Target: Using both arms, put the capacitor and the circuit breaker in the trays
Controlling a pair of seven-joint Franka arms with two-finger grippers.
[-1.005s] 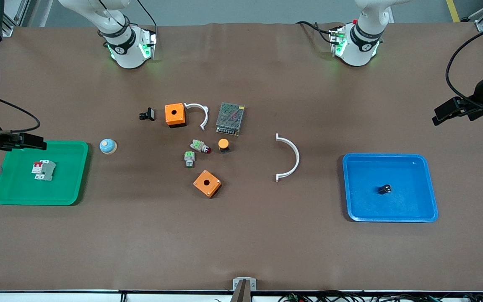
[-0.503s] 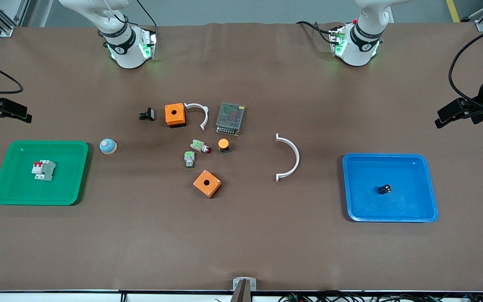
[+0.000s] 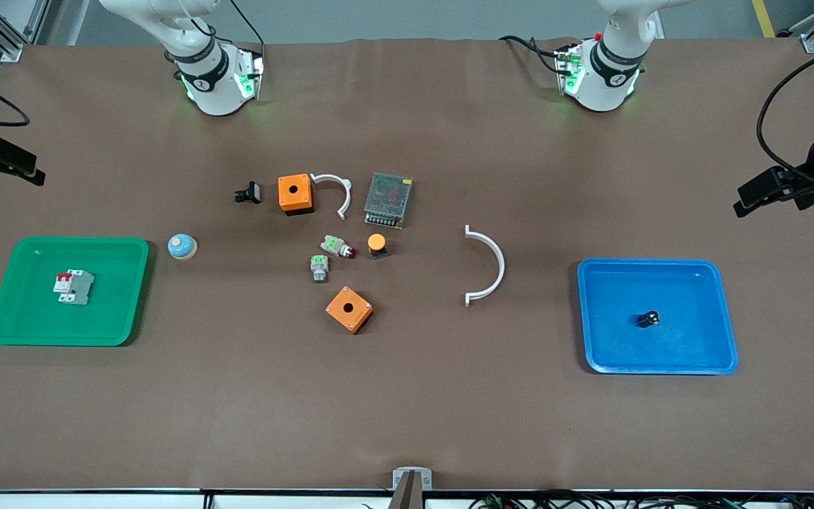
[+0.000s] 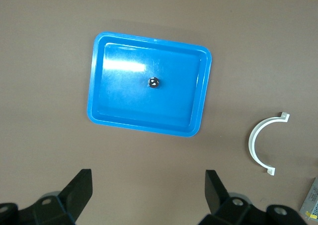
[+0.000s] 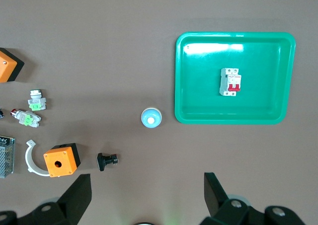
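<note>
The capacitor (image 3: 649, 319), a tiny black cylinder, lies in the blue tray (image 3: 718, 353) at the left arm's end of the table; it also shows in the left wrist view (image 4: 154, 82). The circuit breaker (image 3: 73, 287), white-grey with red levers, lies in the green tray (image 3: 124, 318) at the right arm's end; it also shows in the right wrist view (image 5: 231, 82). My left gripper (image 4: 147, 190) is open and empty, high up beside the blue tray (image 4: 198, 125). My right gripper (image 5: 147, 194) is open and empty, high up beside the green tray (image 5: 184, 111).
At the table's middle lie two orange boxes (image 3: 295, 193) (image 3: 349, 309), two white curved clips (image 3: 336, 192) (image 3: 490, 263), a meshed power supply (image 3: 388, 199), two green-and-grey push buttons (image 3: 338, 246) (image 3: 319, 268), an orange-capped button (image 3: 376, 244) and a black clip part (image 3: 248, 192). A blue-white dome (image 3: 182, 246) sits beside the green tray.
The right arm's hand has drawn away from over the green tray toward the table's edge and farther from the front camera. The left arm has barely moved. Breaker and capacitor lie still.
</note>
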